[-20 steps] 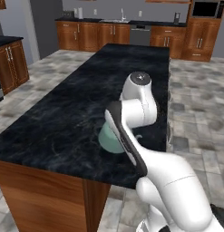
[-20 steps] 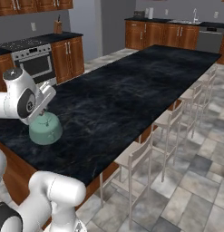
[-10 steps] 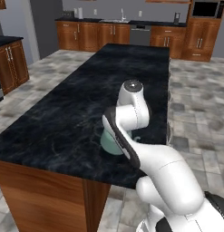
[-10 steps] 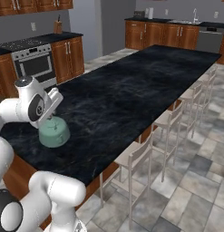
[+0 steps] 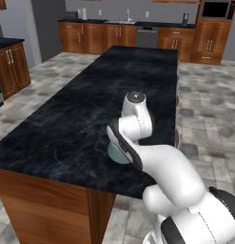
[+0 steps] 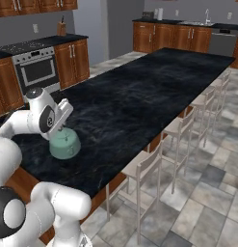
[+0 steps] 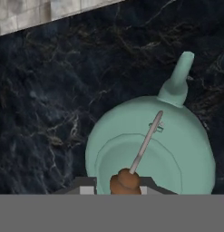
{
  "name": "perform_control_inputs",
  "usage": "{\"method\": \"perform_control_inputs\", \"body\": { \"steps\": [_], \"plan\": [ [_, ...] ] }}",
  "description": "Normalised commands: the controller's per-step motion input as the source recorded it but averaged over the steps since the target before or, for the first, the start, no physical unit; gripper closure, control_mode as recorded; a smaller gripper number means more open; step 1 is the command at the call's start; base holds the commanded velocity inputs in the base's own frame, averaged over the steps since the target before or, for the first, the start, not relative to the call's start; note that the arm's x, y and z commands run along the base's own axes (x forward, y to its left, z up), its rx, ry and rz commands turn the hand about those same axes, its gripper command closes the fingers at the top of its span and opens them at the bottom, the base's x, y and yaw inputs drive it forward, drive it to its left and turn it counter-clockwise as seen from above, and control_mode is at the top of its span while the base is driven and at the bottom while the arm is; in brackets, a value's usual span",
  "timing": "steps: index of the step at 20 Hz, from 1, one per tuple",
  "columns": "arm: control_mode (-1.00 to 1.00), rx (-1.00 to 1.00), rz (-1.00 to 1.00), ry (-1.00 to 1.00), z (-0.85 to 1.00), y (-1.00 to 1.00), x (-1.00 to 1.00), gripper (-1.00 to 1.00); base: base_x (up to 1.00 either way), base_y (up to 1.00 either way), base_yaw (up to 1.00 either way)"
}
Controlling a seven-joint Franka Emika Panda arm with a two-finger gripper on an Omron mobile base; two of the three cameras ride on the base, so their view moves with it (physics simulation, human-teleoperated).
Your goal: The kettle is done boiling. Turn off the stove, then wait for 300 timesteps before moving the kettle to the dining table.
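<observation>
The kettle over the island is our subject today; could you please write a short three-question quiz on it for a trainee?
1. True or false: the kettle is over the dining table.
2. What does the shut pincer grip? A) the spout B) the brown handle C) a stove knob
3. Fill in: in the right base view, the stove stands along the far ____ wall.

Key: 1 true; 2 B; 3 left.

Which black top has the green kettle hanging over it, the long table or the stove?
The long dining table: the kettle hangs just above it near its end, in the gripper. The stove by the wall has nothing on it.
</observation>
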Motion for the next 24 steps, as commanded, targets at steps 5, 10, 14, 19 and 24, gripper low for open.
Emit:
{"method": "perform_control_inputs", "body": {
  "steps": [5,10,14,19,24],
  "plan": [
    [-1.0,-0.01,0.0,0.01,-0.28,-0.1,0.27,1.0,0.0,0.0,0.0],
    [-1.0,0.0,0.0,0.0,-0.19,-0.1,0.18,1.0,0.0,0.0,0.0],
    [-1.0,0.0,0.0,0.0,-0.18,-0.05,0.18,1.0,0.0,0.0,0.0],
    [-1.0,0.0,0.0,0.02,-0.19,-0.01,0.21,1.0,0.0,0.0,0.0],
    [-1.0,0.0,0.0,0.02,-0.18,0.0,0.21,1.0,0.0,0.0,0.0]
  ]
}}
